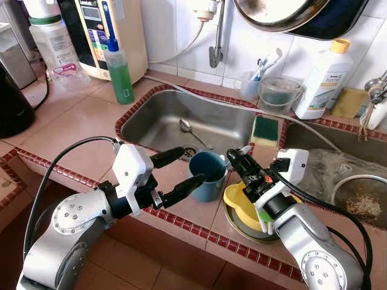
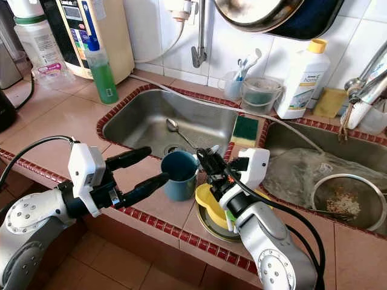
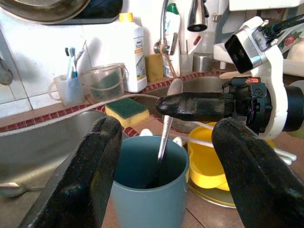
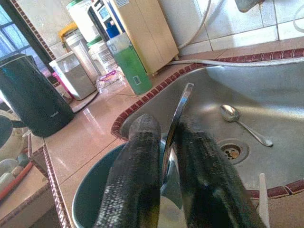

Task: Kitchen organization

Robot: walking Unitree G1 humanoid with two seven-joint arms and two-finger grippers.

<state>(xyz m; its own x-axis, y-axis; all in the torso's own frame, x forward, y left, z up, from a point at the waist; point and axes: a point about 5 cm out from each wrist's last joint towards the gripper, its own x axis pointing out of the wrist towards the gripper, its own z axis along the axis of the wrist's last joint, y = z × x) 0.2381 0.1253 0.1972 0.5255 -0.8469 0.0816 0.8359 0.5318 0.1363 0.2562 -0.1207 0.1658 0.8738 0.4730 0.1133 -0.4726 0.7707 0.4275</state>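
A teal cup (image 1: 208, 181) stands on the tiled counter at the sink's front edge. My right gripper (image 1: 233, 158) is just above its rim, shut on a metal spoon (image 4: 178, 111). The spoon's lower end hangs inside the cup (image 3: 147, 190) and its handle sticks up past the fingers. From the left, my left gripper (image 1: 190, 165) is open, with one black finger on each side of the cup. In the left wrist view the fingers (image 3: 90, 161) flank the cup without clearly touching it. A second spoon (image 1: 188, 127) lies in the sink near the drain.
Yellow bowls (image 1: 240, 205) sit stacked on a plate right of the cup, under my right wrist. A green sponge (image 1: 265, 128) lies on the sink divider. A green soap bottle (image 1: 120, 67) and a black kettle (image 1: 12, 103) stand to the left; a strainer (image 1: 363, 202) sits in the right basin.
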